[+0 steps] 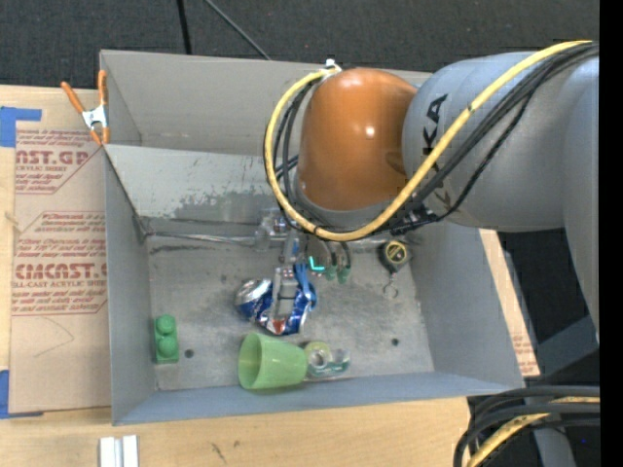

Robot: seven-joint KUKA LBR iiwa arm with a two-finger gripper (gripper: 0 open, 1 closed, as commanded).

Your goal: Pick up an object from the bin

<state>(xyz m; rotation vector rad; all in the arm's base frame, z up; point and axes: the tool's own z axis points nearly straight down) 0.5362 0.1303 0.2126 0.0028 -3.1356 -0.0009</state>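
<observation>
My gripper (286,285) hangs below the arm's orange cover in the middle of the bin, right over a crushed blue, white and red can (255,303). Its metal tip reaches down onto the can's middle, and the can shows on both sides of it. A light green plastic cup (270,363) lies on its side just in front of the can, mouth to the left. A small silvery-green crumpled thing (331,360) lies against the cup's right end.
A green toy block (165,339) lies in the front left corner. A small round yellow-and-black thing (394,253) lies right of the gripper near the back wall. The arm and orange cover hide the bin's back right part.
</observation>
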